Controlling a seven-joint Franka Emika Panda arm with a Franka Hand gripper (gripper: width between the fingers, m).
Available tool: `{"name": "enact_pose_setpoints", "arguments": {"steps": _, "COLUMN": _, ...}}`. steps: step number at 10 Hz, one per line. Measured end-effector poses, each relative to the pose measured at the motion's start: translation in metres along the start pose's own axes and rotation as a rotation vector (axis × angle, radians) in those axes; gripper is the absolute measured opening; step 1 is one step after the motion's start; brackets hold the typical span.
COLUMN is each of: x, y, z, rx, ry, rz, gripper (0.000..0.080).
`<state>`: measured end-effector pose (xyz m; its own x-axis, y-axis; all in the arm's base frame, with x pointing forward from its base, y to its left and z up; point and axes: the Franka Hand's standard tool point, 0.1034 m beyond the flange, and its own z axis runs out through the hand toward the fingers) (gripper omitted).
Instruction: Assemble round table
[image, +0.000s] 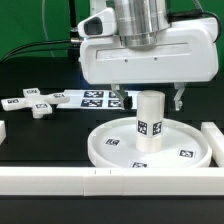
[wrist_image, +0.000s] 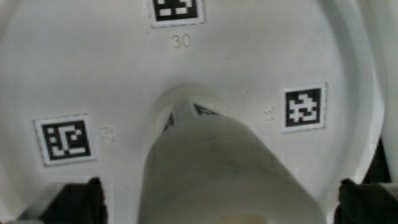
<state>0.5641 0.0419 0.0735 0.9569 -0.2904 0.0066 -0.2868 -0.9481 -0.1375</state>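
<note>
The short cylindrical leg stands upright in the middle of the large rimmed round disc, with a tag facing the camera. My gripper is directly above it, open, with one finger on each side of the leg's top and a gap to the leg on both sides. In the wrist view the leg rises toward the camera between the dark fingertips, with the disc and its tags around it. The four-armed cross-shaped foot lies flat at the exterior view's left.
The marker board lies behind the disc. Long white bars border the work area: one along the front, one at the exterior view's right, and a short end at the left edge.
</note>
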Motion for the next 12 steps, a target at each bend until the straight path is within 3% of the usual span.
{"name": "enact_pose_setpoints", "arguments": {"steps": 2, "x": -0.0004, "y": -0.0051, "z": -0.0005, "rx": -0.027, "ry": 0.005, "rz": -0.239, "gripper": 0.0649}}
{"name": "enact_pose_setpoints", "arguments": {"steps": 7, "x": -0.0003, "y": -0.0036, "z": 0.0004, "rx": -0.031, "ry": -0.003, "rz": -0.597, "gripper": 0.0649}}
{"name": "enact_pose_setpoints", "arguments": {"steps": 9, "x": -0.0029, "y": -0.0081, "z": 0.0029, "rx": -0.057, "ry": -0.013, "rz": -0.794, "gripper": 0.0649}}
{"name": "enact_pose_setpoints", "arguments": {"steps": 12, "x": -0.0062, "y": -0.0114, "z": 0.0042, "rx": -0.067, "ry": -0.032, "rz": -1.062, "gripper": 0.0649}}
